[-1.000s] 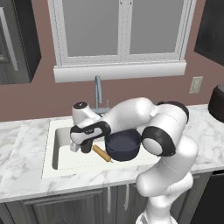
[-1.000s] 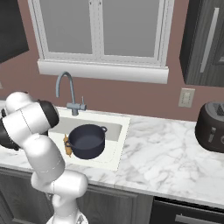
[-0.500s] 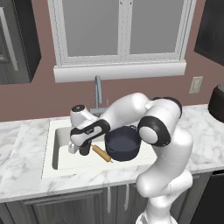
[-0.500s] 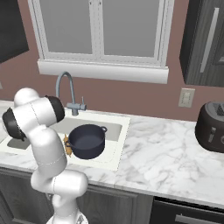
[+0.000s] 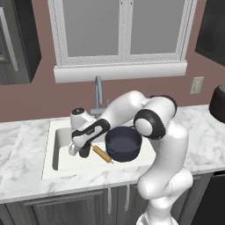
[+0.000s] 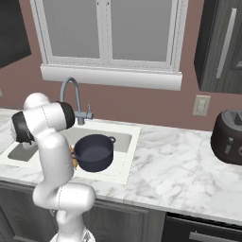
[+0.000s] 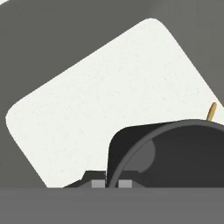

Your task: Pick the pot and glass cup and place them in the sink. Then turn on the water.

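Left base view. The gripper (image 5: pixel 83 151) hangs low over the left half of the sink (image 5: pixel 55 151), jaws closed on the glass cup (image 5: pixel 84 151), which shows as a small dark cylinder at the fingertips, apparently just above the basin floor; contact with the floor cannot be confirmed. The pot (image 5: pixel 123 143) already sits in the right half of the basin, upright, with a wooden rolling pin (image 5: pixel 102 154) lying beside it, between pot and cup. The faucet (image 5: pixel 99 89) rises behind the basin, no water running.

Right base view. The pot (image 6: pixel 94 151) is seen in the sink (image 6: pixel 124 135), one loop handle toward the right. The arm hides the cup and the jaws here. White marble counter (image 6: pixel 175 165) runs right to a dark toaster (image 6: pixel 229 137); a window and wall socket stand behind.

Hand view. The cup (image 7: pixel 175 153) fills the lower right, its rim pinched at the bottom edge, the white basin floor (image 7: pixel 100 100) beneath it.

Judgement. The cup looks light, rigid, smooth and breakable, so a rim pinch may slip; it should be set down gently, clear of the rolling pin. The pot would be heavier, best taken by the rim or a loop handle. The basin floor appears flat, hard and slick.
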Controlling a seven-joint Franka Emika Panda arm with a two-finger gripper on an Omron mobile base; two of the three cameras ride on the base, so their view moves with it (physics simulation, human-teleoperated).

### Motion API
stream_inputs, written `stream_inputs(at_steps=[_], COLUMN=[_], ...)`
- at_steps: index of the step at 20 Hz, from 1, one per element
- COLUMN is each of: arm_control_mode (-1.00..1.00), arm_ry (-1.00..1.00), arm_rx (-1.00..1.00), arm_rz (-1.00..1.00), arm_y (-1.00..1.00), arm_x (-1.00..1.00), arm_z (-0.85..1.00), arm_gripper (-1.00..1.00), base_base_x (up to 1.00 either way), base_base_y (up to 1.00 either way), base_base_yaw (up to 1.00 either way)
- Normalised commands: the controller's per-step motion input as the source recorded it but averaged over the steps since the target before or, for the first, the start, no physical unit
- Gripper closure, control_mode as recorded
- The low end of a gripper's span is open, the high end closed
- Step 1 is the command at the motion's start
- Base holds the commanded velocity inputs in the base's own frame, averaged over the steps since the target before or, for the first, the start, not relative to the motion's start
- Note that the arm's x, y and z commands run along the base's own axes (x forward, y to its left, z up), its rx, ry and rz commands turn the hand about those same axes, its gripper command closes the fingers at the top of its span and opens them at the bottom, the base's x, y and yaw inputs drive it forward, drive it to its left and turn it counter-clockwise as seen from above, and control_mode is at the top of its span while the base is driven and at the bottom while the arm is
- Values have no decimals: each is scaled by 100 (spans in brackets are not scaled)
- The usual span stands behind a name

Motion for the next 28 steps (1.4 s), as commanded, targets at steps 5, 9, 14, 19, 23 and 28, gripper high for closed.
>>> stream_inputs(at_steps=[5,9,14,19,23,28], arm_control_mode=[-100,-100,-100,-100,-100,-100], arm_ry=[0,0,0,0,0,0], arm_rx=[0,0,0,0,0,0], arm_rz=[0,0,0,0,0,0], arm_y=[3,3,0,6,4,9], arm_x=[8,4,5,12,18,20], arm_z=[-35,-28,-26,-21,-23,-20], arm_gripper=[100,100,100,100,100,100], base_base_x=[0,0,0,0,0,0], base_base_y=[0,0,0,0,0,0], base_base_yaw=[0,0,0,0,0,0])
